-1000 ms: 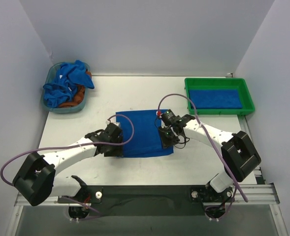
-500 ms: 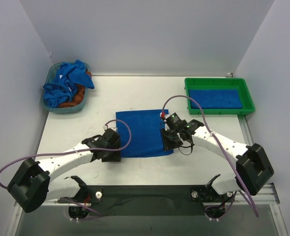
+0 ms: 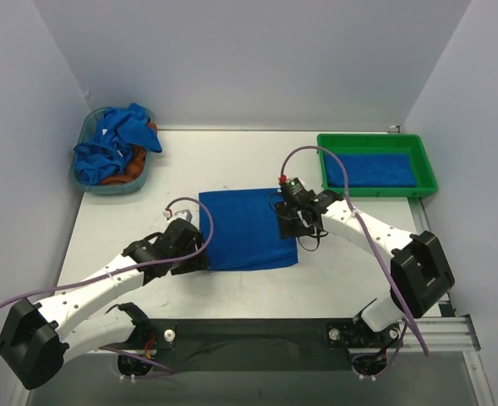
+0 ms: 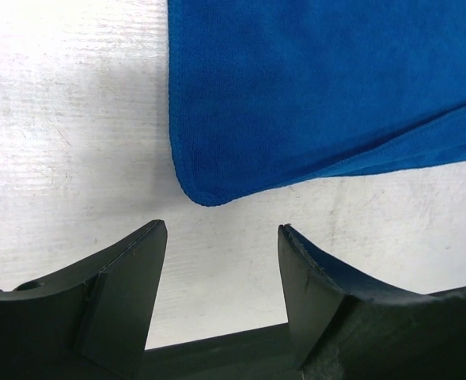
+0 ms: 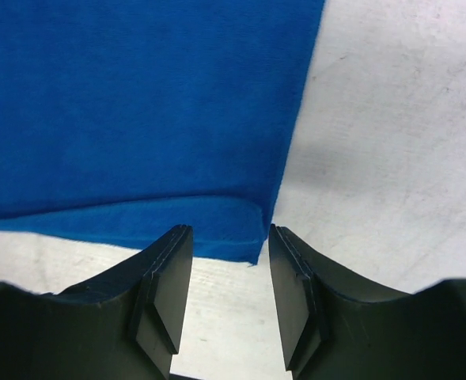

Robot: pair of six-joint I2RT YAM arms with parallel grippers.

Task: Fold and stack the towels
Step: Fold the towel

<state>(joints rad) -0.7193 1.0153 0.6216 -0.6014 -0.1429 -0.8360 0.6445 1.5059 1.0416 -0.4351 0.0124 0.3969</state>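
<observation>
Watching from overhead: one royal-blue towel (image 3: 247,230) lies flat at the centre of the table (image 3: 147,194), both arms drawn in to its near corners.
Towel state: folded, I'd say. Both wrist views show a second layer peeking out along the near edge, and at the near-right corner the layers don't line up neatly.
Left gripper (image 4: 221,229): at about 8 o'clock of the towel. Jaws spread and nothing between them, with the rounded corner just ahead of the tips and apart from them.
Right gripper (image 5: 229,231): at about 4 o'clock of the towel. Jaws parted and not pinching. The near-right corner lies on the table in line with the gap, but no pad presses it.
Why the arms sit there: I read one claw per near corner as the pairing for a two-handed fold. With both let go and the cloth flat, that fold looks finished.
Green tray (image 3: 375,193): at 2 o'clock, holding a folded blue towel (image 3: 369,169) flat inside it. That makes it the stacking spot, so I judge the centre towel goes there.
Teal basket (image 3: 105,191): at 10 o'clock, with a loose heap of blue towels (image 3: 113,139) over an orange-brown cloth (image 3: 126,176). More folding is left, by my reckoning.
Writing and labels: none I can read. No tag shows on the centre towel in any view, and I see no brand marks on the tray, basket or fingers.
Risk as I see it: lifting by one corner could spill the layers open, so I'd want both layers caught in the pinch.
</observation>
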